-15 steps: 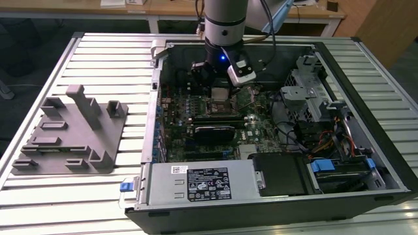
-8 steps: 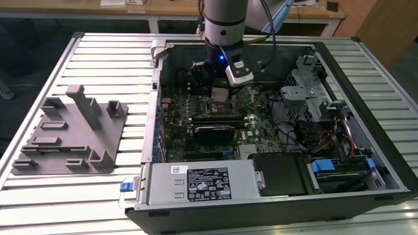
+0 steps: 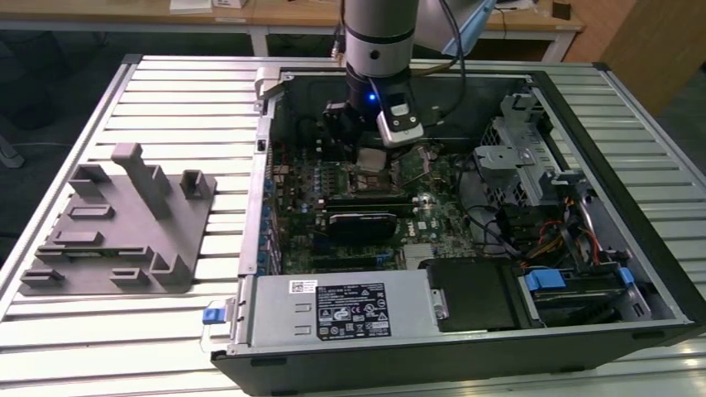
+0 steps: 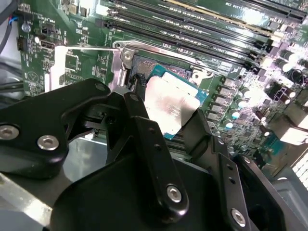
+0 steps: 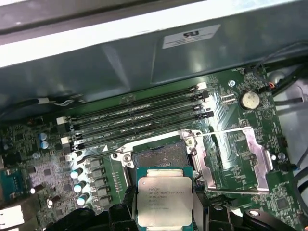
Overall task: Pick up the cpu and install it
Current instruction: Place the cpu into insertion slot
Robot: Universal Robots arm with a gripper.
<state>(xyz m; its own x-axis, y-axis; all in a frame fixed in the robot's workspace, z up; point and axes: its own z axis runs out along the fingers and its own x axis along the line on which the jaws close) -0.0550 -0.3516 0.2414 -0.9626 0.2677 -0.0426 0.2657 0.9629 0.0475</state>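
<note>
First wrist view catches the claw [image 5: 164, 214] clamped on the cpu [image 5: 164, 199] by two opposite edges, chip poised over the open socket [image 5: 158, 155] on the green motherboard [image 5: 231, 96], metal load frame [image 5: 233, 161] lying open alongside

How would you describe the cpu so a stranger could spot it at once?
Look inside the open computer case at the green motherboard, near its long black memory slots. The cpu is between the black fingers at the open socket. It is the only plain silvery metal square there, thinly rimmed in green.
</note>
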